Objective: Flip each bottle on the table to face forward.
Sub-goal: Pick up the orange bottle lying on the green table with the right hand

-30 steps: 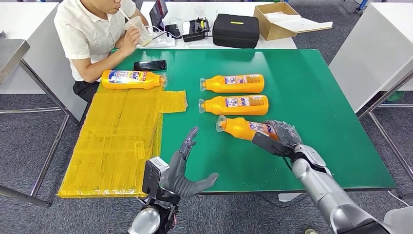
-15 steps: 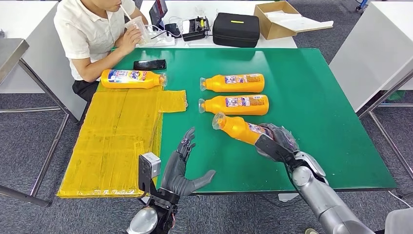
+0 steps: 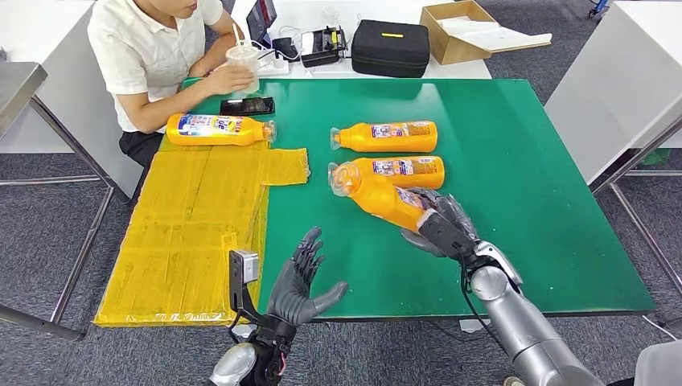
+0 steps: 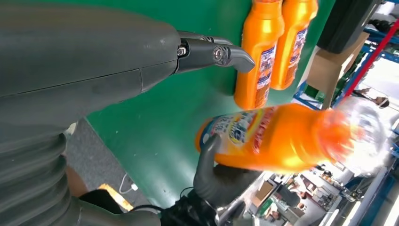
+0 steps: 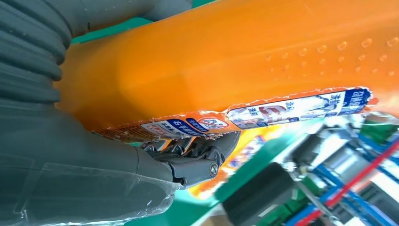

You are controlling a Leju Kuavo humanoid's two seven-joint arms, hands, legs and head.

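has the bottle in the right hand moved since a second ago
Yes. The held bottle has swung its cap end up toward the middle bottle, now overlapping it; the right hand grips its base.

- I counted four orange bottles: one in my right hand [image 3: 438,229], the held bottle [image 3: 378,197]; two lying bottles [image 3: 386,137] [image 3: 398,170] beyond it; a fourth bottle [image 3: 215,129] by the person [image 3: 153,56];
- one yellow sheet [image 3: 193,233];
- one phone [image 3: 247,106];
- one black case [image 3: 390,48];
- one cardboard box [image 3: 466,32];
- one cup [image 3: 243,63];
- my two hands, with the left hand [image 3: 299,281] holding nothing.

Silver arms [image 3: 523,326], dk grey hands, ribbed wrist covers [image 4: 28,155].
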